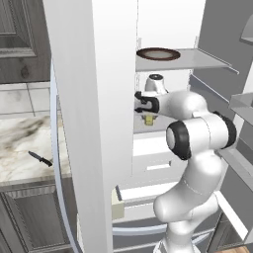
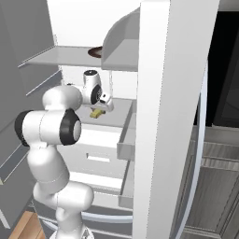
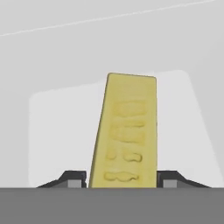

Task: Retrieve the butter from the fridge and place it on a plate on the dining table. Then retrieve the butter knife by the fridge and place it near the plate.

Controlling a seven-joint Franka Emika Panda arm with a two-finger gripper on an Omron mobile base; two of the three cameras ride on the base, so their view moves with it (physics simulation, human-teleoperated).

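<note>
Inside the open fridge (image 1: 197, 59), my gripper (image 1: 148, 116) reaches down over a middle shelf. It is shut on the butter (image 1: 148, 119), a small pale yellow stick. In the hand view the butter (image 3: 127, 131) stands between the two dark fingertips (image 3: 74, 178), and each tip presses one side. The right base view shows the butter (image 2: 96, 113) under the gripper (image 2: 98, 110), just above the shelf. The butter knife (image 1: 40, 158), black and thin, lies on the marble counter left of the fridge. The plate and the dining table are out of view.
The open fridge door (image 1: 94, 123) stands as a tall white panel left of the arm, and the other door (image 2: 172, 116) is on its right. A brown-rimmed dish (image 1: 158, 54) sits on the upper shelf. White drawers (image 1: 153, 168) lie below. Dark cabinets (image 1: 29, 217) stand under the counter.
</note>
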